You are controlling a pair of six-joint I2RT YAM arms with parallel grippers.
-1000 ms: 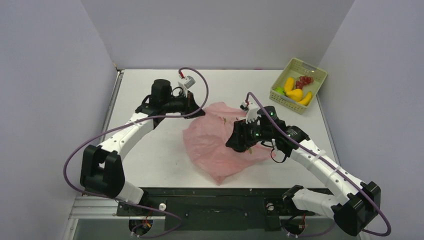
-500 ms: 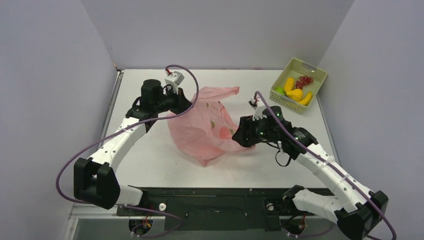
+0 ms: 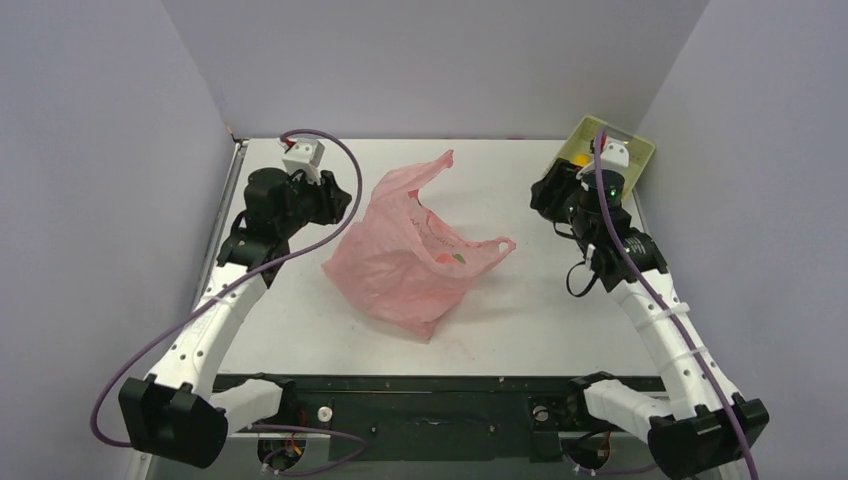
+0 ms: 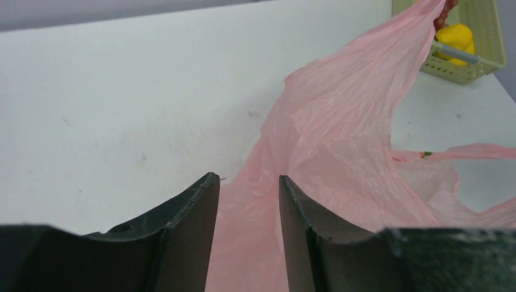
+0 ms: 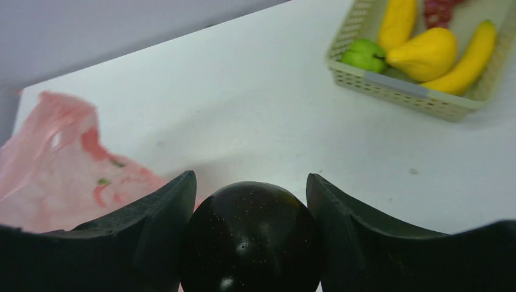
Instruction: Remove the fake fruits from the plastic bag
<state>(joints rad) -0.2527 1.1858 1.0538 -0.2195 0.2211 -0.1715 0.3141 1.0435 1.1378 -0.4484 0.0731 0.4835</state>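
The pink plastic bag (image 3: 400, 265) stands crumpled mid-table with one handle sticking up. A red fruit (image 3: 445, 258) print shows through its open mouth. My left gripper (image 3: 335, 203) is at the bag's left edge. In the left wrist view its jaws (image 4: 244, 177) are apart with pink plastic (image 4: 341, 140) showing in the gap. My right gripper (image 3: 545, 190) is shut on a dark purple round fruit (image 5: 249, 237), held above the table between the bag and the basket. In the right wrist view, the bag (image 5: 55, 176) lies at lower left.
The pale green slotted basket (image 5: 395, 85) sits at the back right corner, partly hidden by my right wrist in the top view (image 3: 640, 150). It holds a green fruit (image 5: 364, 55), a yellow-orange fruit (image 5: 426, 53), a banana (image 5: 471, 58) and red grapes (image 5: 438, 9). Walls enclose three sides.
My right gripper came out of the bag with the dark purple fruit and swung back right toward the basket. My left gripper pulled left, and the bag shifted left and now stands up.
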